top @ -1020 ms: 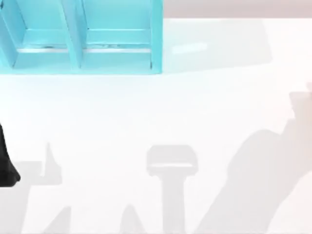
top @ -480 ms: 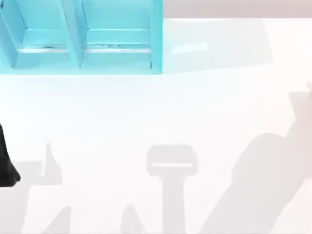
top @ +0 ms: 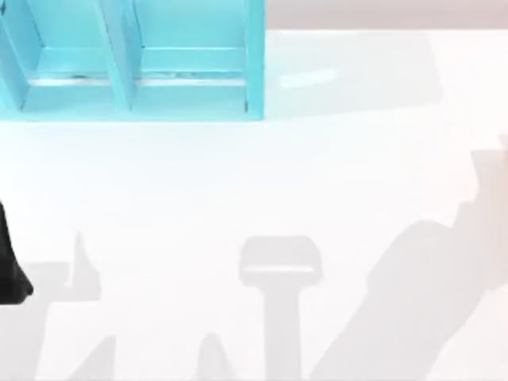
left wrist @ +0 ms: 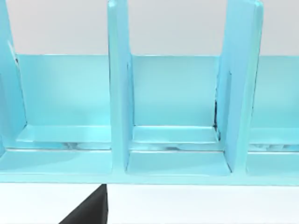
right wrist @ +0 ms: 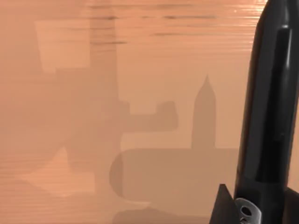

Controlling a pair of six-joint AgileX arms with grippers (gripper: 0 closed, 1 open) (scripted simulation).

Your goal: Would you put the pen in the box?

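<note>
Right wrist view: right gripper (right wrist: pixel 243 207) clamped narrow on the pen (right wrist: pixel 271 107), gripping the barrel at the end nearest the camera, with the rest of the slim black shaft reaching out ahead. Held clear of the table, to judge by the shadows cast on the surface beyond it. Cannot tell which end of the pen points forward.

Outward from there, in the top view: bare table (top: pixel 238 182) across the middle and right, crossed by arm shadows. Farther off, at the far left corner, the box (top: pixel 254 71), well apart from where the right arm's shadow falls. Left arm (top: pixel 9 262) parked at the table's left edge; cannot tell how its gripper stands. Left wrist view: box (left wrist: pixel 119 93) seen close, upright dividers splitting it into open compartments, none of them visibly holding anything.

Judged for handling: light, stiff, smooth and round, so likely to slip or pivot in a two-finger pinch. Better gripped near the middle for balance; taken toward one end as here, prone to swing on a quick move. Not fragile, so a short drop should be harmless. Probably a long carry across to the left, then a release low between two dividers to keep the pen from bouncing or rolling out.
</note>
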